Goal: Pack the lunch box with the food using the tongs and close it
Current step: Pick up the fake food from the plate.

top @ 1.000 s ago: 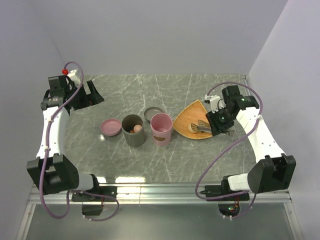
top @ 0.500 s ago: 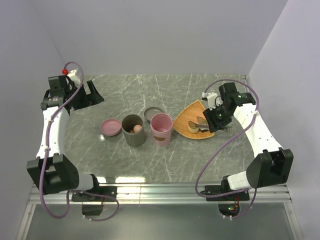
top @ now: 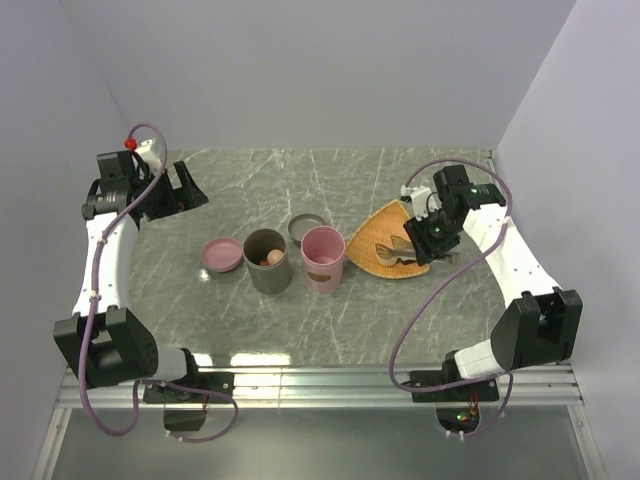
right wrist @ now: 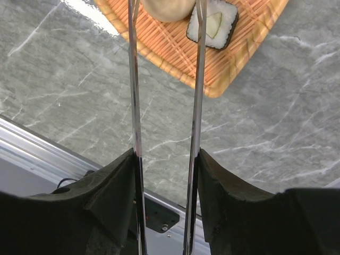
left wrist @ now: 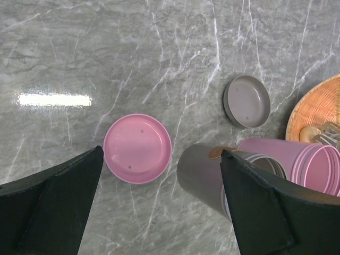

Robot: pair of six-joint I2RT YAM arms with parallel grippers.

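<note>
Right wrist view: right tool grips the tongs, one narrow arm pressed against each finger, arms part-squeezed and running straight ahead of the tool over the desk onto the orange tray. Beige ball sits between the two arms at their far end. The tips are cut off by the frame, so I cannot tell if it is pinched. Dark block lies just outside one arm, touching or nearly so. Left wrist view: left tool hangs with its jaws wide apart and holds nothing. Below it lie the pink lid and grey lid, with the grey cup and pink cup off to one side. Risks, judged: the ball is round and the arms are thin and smooth, so an uneven squeeze could shoot it out ahead or let it roll across the tray. The neighbouring arm may shove the block off its spot. The tongs could pivot or slide between the fingers under load. A loose pinch would drop the ball on the desk during the carry to the cups. Against the top view a second earlier: the right tool has shifted only slightly over the tray's right side, taking the tongs along. The left tool, cups and lids are unchanged.
</note>
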